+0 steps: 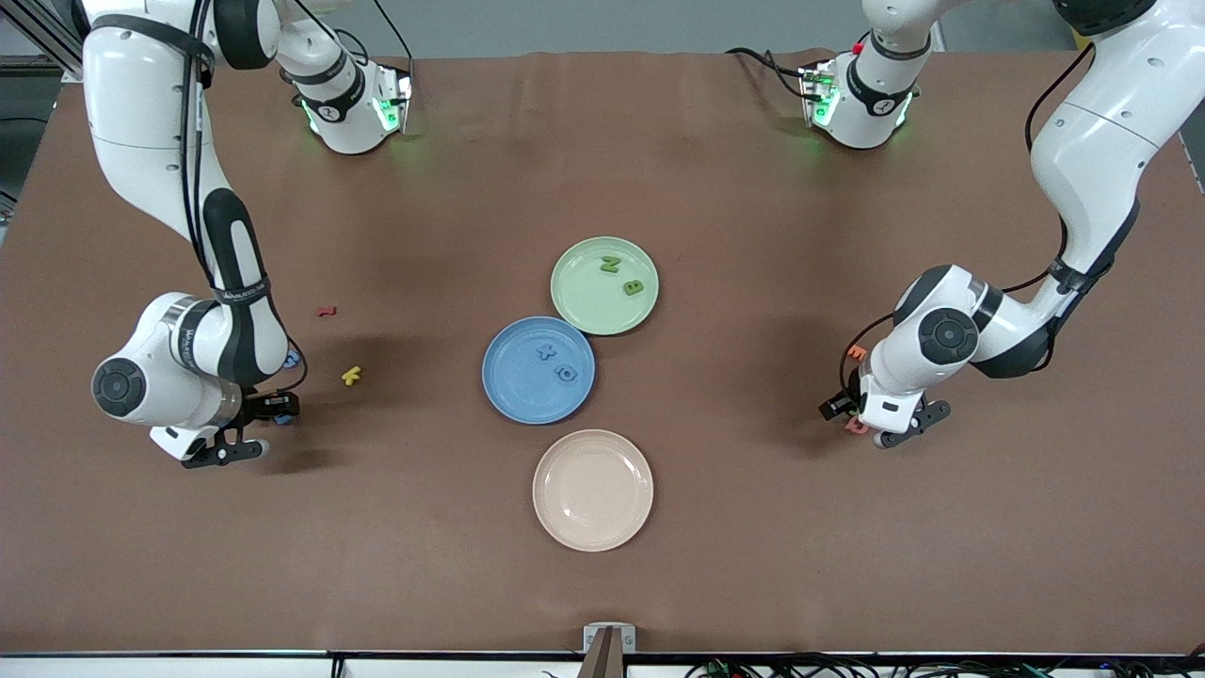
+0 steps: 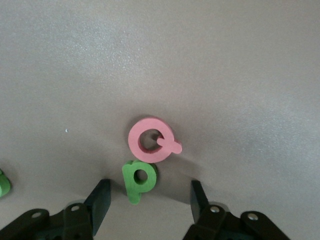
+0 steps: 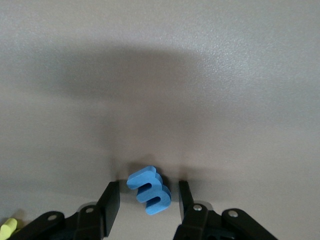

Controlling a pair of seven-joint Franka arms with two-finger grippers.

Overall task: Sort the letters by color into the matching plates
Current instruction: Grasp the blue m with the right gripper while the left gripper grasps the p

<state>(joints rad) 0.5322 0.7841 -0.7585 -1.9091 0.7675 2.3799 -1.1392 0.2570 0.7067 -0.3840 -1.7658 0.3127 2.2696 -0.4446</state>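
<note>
**Two light foam letters, one between each pair of fingers**

Your right gripper (image 3: pixel 145 200) is down at the table (image 1: pixel 753 518) toward the right arm's end, its fingers apart on either side of a blue letter (image 3: pixel 149 190) and not yet touching it. Your left gripper (image 2: pixel 150 202) is low toward the left arm's end, fingers wide apart around a green P (image 2: pixel 137 180) that touches a pink Q (image 2: pixel 151 141).

These letters look like thick foam: light, slightly soft and not fragile. Expect them to tilt or skid if one finger arrives first, so close evenly on the flat outer edges. Take the P by its stem, clear of the Q.

The green plate (image 1: pixel 574 306) and blue plate (image 1: pixel 513 400) sit mid-table, each holding two letters.
</note>
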